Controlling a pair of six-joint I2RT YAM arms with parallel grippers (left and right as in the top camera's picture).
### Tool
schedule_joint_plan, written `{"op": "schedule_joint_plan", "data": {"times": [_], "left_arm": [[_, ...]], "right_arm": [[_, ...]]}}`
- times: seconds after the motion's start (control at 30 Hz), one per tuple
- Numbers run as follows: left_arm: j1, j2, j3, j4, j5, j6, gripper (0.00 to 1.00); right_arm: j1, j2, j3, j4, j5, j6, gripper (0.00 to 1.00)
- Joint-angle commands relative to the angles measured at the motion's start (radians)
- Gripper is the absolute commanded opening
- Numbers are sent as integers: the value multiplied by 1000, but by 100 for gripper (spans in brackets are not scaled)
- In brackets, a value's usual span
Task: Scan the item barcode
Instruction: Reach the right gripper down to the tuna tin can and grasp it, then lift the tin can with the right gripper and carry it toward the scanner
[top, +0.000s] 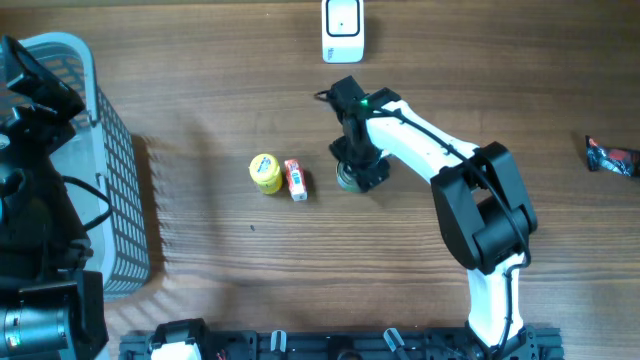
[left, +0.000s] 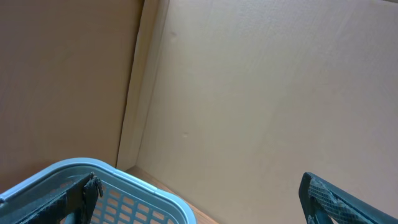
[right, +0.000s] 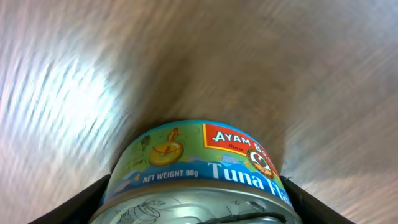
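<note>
Flanking the can (right: 199, 168) on the table (top: 250, 270) near the scanner (top: 343, 30), right gripper (top: 354, 172) jaws sit at its sides, grip unconfirmable; the curved wall may slip free when lifted.

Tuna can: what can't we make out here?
- Barcode: none visible; the right wrist view shows only the front label of the tuna can, its lower part cut off by the frame edge.
- Overhead: can mostly hidden under the right end effector.
- Grip: fingers flank the can; contact unclear at the frame bottom.
- Label on the yellow item: too small overhead.
</note>
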Motion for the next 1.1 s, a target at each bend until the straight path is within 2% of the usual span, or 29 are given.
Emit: {"op": "schedule_joint_plan", "data": {"times": [0.0, 0.1, 0.17, 0.2, 0.3, 0.33, 0.47, 0.57, 0.6, 0.7, 0.77, 0.87, 0.9, 0.93, 0.97, 1.07], "left_arm": [[7, -9, -8, 3, 17, 12, 100], [7, -9, -8, 3, 38, 12, 100], [7, -9, -8, 3, 59, 12, 100], [7, -9, -8, 3, 61, 13, 100], [7, -9, -8, 3, 61, 13, 100], [7, -9, -8, 3, 61, 13, 100], [7, -9, -8, 3, 61, 13, 100], [7, -9, -8, 2, 61, 13, 100], [7, -9, -8, 3, 61, 13, 100], [7, -9, -8, 3, 61, 13, 100], [7, -9, -8, 3, 61, 13, 100], [7, -9, -8, 3, 61, 13, 100], [7, -9, -8, 3, 61, 13, 100], [7, -9, -8, 3, 61, 13, 100], [7, -9, -8, 3, 61, 13, 100], [7, -9, -8, 3, 61, 13, 100]], "right_arm": [[1, 48, -2, -12, 53, -607, 73], [1, 48, -2, -69, 54, -998, 77], [1, 48, -2, -92, 54, -1144, 87], [1, 48, -2, -92, 55, -1220, 87], [1, 48, -2, -85, 90, -1308, 90], [1, 48, -2, -85, 135, -1312, 100], [1, 48, -2, -110, 195, -1300, 100], [1, 47, -2, -133, 180, -1217, 100], [1, 47, -2, -151, 166, -1136, 100], [1, 47, -1, -160, 40, -1082, 100], [1, 46, 2, -162, -4, -995, 100], [1, 46, 2, -177, -28, -736, 100], [1, 46, 2, -187, -30, -617, 100], [1, 46, 2, -216, -35, -430, 100], [1, 46, 2, -224, -45, -328, 100], [1, 46, 2, -208, -48, -103, 100]]}}
